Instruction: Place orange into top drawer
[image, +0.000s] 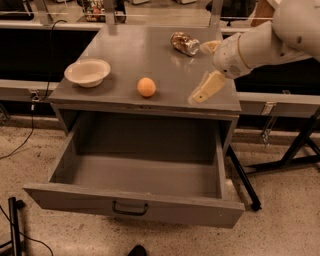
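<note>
Cabinetry in plain grey fills the middle of the view; its flat top is the surface (150, 50), and below it the top drawer (145, 175) stands pulled well out toward the camera, its small dark handle (130, 209) at the middle of the front panel. The orange (146, 87) lies on the surface near the front edge, just above the open drawer and not in it; a cream bowl (87, 72) sits to its left by the left edge, well apart from it; a shiny brownish can (184, 43) lies on its side toward the back right.

From the right edge a pale, rounded arm (265, 40) reaches in over the right side of the surface; at its end the tool (197, 73) is spread wide with nothing between its two cream fingers (207, 87); one finger slants down toward the front right part of the surface, the other points toward the can and ends just beside it. The tool is to the right of the orange and clearly apart from it; whether the lower finger touches the surface I cannot tell.
</note>
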